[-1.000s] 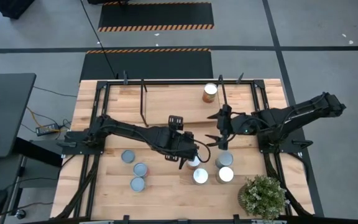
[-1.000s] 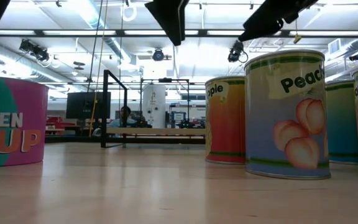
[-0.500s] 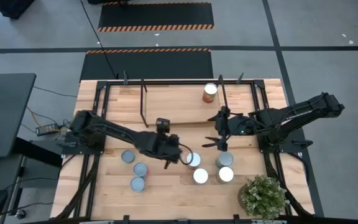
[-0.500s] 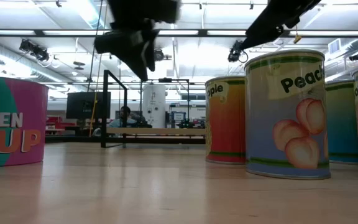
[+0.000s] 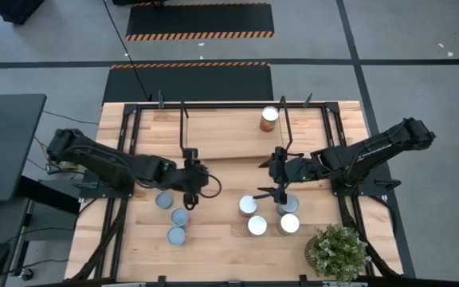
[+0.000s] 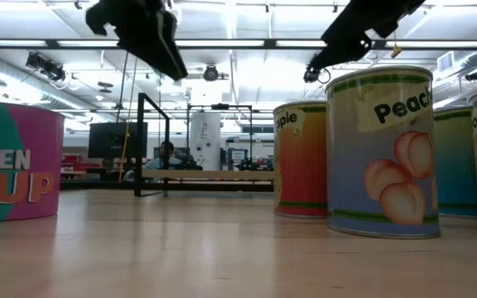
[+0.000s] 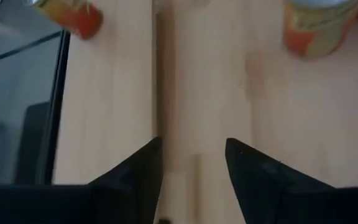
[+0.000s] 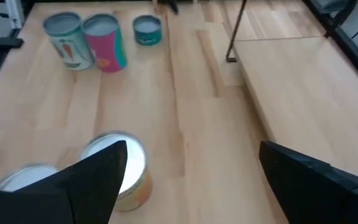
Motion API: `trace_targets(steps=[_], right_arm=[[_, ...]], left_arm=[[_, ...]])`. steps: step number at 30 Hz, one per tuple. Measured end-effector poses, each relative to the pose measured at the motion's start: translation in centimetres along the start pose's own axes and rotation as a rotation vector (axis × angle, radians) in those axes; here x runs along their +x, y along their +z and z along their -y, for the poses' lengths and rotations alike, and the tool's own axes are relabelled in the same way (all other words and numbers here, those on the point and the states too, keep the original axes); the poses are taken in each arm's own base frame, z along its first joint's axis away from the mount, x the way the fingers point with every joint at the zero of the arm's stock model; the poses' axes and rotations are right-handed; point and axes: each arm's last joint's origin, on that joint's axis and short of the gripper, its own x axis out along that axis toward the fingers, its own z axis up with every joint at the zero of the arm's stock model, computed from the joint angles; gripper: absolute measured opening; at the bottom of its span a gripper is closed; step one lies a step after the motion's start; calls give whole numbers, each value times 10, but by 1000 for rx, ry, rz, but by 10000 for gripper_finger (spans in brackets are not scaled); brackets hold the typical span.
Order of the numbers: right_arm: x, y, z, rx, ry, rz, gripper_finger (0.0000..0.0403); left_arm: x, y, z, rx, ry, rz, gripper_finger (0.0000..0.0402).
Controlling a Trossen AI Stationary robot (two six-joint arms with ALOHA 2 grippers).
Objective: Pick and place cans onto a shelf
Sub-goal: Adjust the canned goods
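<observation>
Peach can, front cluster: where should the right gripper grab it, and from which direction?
Grip the peach can across its straight side wall. It stands upright, and cans stand close beside it, so descending from above looks safest. The right gripper, open, hovers by that cluster.

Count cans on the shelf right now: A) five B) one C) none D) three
B: in the high view only one can stands on the shelf; the other cans are all on the tabletop in front of it.
</observation>
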Motion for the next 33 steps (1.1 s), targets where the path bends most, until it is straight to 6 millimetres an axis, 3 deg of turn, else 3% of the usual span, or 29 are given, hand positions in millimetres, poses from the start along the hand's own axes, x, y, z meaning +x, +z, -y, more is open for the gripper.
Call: trace_targets(steps=[6, 12, 17, 23, 33], right_arm=[[0, 15, -18, -2, -9, -111, 373], [11, 19, -27, -13, -97, -357, 373], [21, 17, -27, 41, -96, -549, 373], [30, 6, -22, 144, -59, -727, 373], [15, -4, -14, 157, -165, -907, 373]], left_arm=[[-12, -14, -5, -113, -95, 178, 176], [-18, -25, -5, -196, -183, 302, 176], [-14, -36, -1, -255, -204, 255, 176], [-11, -35, 1, -325, -225, 243, 176], [-11, -36, 2, -319, -225, 233, 176]])
